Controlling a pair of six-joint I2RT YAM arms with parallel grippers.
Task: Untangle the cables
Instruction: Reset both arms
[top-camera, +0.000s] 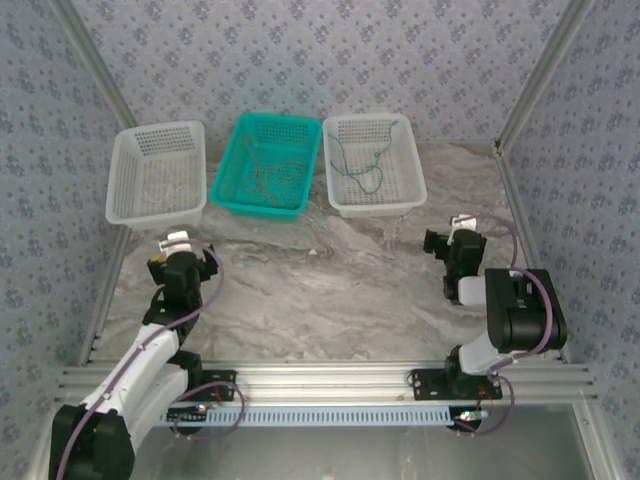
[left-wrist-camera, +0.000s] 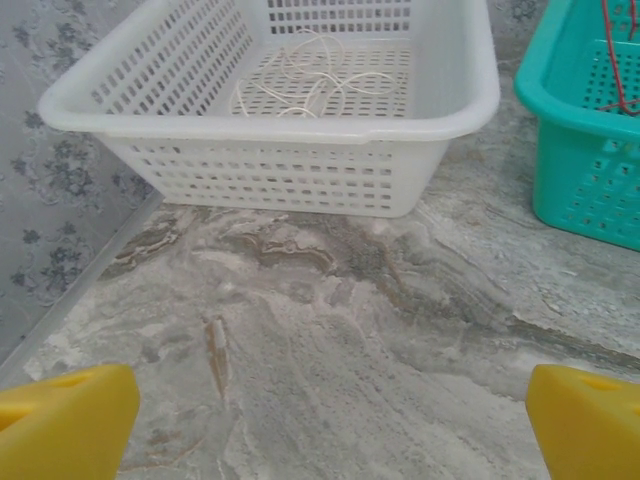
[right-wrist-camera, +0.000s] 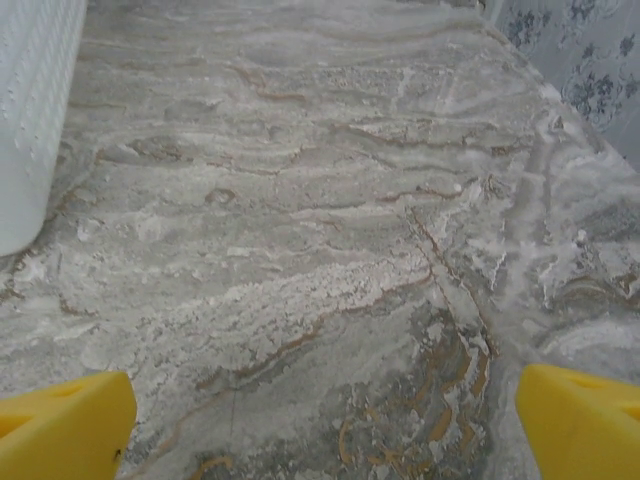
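Note:
A small clump of reddish cables lies in the teal basket at the back middle. One green cable is spread in the right white basket. A pale cable lies coiled in the left white basket. My left gripper is raised over the table in front of the left basket, open, with nothing between its yellow fingertips. My right gripper hovers over bare marble near the right wall, open, its yellow fingertips wide apart and empty.
The three baskets stand in a row along the back of the marble table. Patterned walls close in both sides and the back. An aluminium rail runs along the near edge.

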